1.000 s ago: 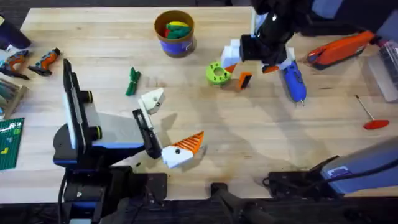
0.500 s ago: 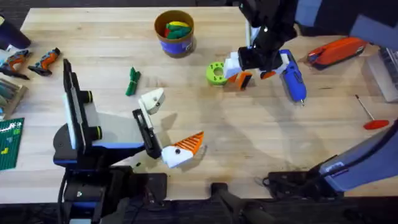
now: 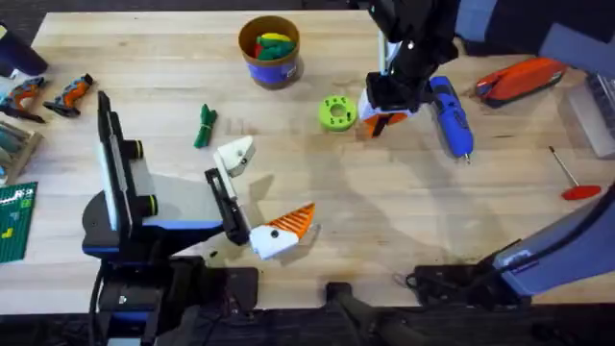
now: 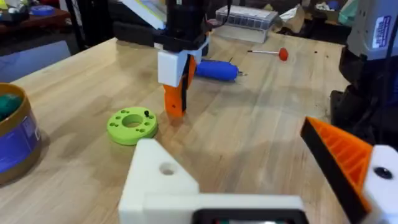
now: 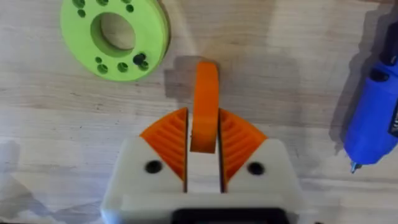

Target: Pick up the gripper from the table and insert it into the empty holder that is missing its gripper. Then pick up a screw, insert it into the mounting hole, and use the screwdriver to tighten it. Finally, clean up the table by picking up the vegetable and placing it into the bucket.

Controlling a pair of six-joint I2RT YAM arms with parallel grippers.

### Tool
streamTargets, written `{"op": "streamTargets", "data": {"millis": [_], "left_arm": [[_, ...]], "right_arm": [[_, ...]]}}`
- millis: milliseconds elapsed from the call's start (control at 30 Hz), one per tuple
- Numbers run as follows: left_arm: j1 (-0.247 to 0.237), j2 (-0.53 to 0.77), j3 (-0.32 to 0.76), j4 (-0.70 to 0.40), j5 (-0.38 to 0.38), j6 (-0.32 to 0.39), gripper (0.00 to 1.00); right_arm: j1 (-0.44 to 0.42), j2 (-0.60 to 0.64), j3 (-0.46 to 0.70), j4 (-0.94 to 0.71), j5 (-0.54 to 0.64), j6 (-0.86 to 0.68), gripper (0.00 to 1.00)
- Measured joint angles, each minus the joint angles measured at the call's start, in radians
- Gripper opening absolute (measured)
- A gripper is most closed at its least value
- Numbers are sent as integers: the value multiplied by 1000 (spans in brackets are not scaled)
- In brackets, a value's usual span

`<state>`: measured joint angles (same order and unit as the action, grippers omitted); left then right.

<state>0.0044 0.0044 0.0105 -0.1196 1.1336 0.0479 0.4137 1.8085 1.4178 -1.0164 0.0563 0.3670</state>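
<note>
Right claw (image 5: 203, 149) clamped on gripper (image 5: 204, 102) (orange, upright on table (image 3: 384, 211)), left claw (image 3: 252, 197) apart.

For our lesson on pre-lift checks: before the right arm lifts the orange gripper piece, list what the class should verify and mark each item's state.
1. Right gripper pads closed on both sides of the gripper: ok.
2. Piece centred between pads: ok.
3. Piece clear of the green disc and the screwdriver: ok.
4. Holder on left arm open to receive it, nothing in the way: ok.
5. Grip firm enough to lift: cannot tell.
6. Vegetable on the table, outside the bucket: not ok.
</note>
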Motion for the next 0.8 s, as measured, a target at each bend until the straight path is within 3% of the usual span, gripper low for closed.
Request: {"op": "streamTargets", "data": {"millis": [133, 167, 567, 800], "left_arm": [[0, 0, 0, 0, 0, 0, 985], [0, 0, 0, 0, 0, 0, 985], [0, 0, 0, 0, 0, 0, 985], [0, 0, 0, 0, 0, 0, 985]], "right_arm": [[0, 0, 0, 2, -1, 1, 41], [0, 0, 0, 3, 0, 1, 18], [0, 0, 11, -56, -1, 2, 17], [5, -42, 149, -148, -23, 1, 16]]}}
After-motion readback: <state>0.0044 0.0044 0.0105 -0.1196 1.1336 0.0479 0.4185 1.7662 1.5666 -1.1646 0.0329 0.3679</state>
